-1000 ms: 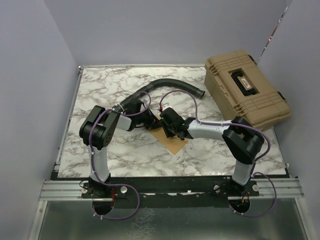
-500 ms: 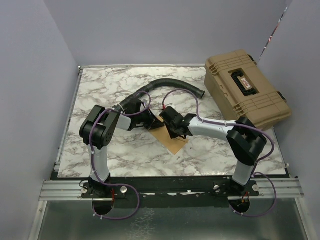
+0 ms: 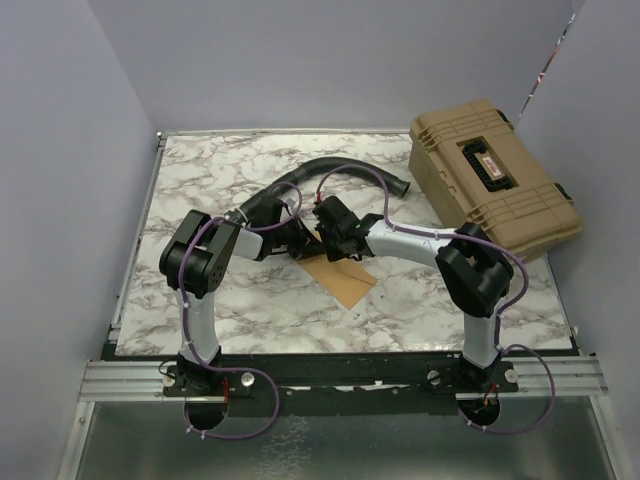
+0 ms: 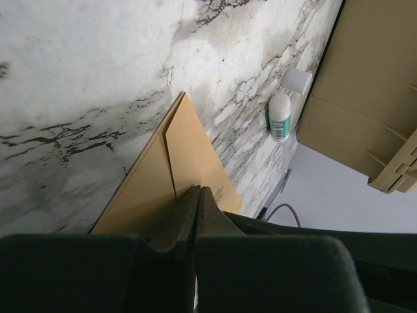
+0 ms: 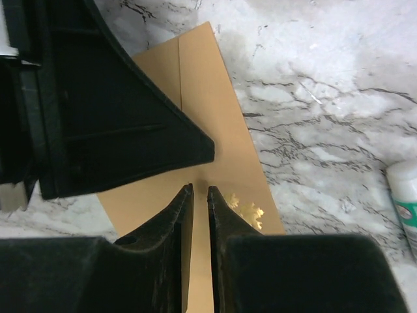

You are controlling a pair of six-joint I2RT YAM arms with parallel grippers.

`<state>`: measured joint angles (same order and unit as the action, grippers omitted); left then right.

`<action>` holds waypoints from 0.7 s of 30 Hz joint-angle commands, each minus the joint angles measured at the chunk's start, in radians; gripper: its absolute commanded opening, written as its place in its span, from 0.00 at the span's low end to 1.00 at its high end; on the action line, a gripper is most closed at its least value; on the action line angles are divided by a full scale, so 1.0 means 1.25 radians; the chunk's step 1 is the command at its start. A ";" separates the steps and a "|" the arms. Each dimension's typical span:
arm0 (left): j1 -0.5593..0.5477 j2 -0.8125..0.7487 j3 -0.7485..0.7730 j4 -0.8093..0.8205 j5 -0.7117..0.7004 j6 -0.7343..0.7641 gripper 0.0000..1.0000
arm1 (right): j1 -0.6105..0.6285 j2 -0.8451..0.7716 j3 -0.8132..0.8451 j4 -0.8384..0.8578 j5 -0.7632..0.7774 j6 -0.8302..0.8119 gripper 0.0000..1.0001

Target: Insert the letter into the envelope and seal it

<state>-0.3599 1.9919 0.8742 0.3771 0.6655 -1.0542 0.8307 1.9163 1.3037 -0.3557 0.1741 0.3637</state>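
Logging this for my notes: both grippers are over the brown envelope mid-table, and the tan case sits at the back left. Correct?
No. The tan case sits at the back right, as the top external view shows. The left gripper and right gripper are indeed over the envelope mid-table.

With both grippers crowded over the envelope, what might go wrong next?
1. The left gripper and right gripper work close together over the envelope; their fingers may collide.
2. Both look almost shut, pressing rather than gripping, so the flat paper might slide on the smooth table or crease.
3. A glue stick lies by the case; a sweeping arm might knock it away.
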 commanded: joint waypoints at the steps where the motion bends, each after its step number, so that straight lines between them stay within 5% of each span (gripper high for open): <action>1: 0.012 0.063 -0.039 -0.165 -0.108 0.061 0.00 | -0.001 0.052 0.023 0.027 -0.054 -0.017 0.19; 9: 0.012 0.071 -0.040 -0.164 -0.109 0.059 0.00 | -0.001 0.100 0.028 -0.025 -0.045 -0.023 0.20; 21: 0.012 0.077 -0.034 -0.166 -0.110 0.065 0.00 | -0.001 -0.007 -0.097 -0.079 -0.030 -0.019 0.05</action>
<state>-0.3569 1.9976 0.8772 0.3767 0.6750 -1.0542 0.8299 1.9247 1.2484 -0.3355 0.1291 0.3477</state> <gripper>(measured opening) 0.002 0.061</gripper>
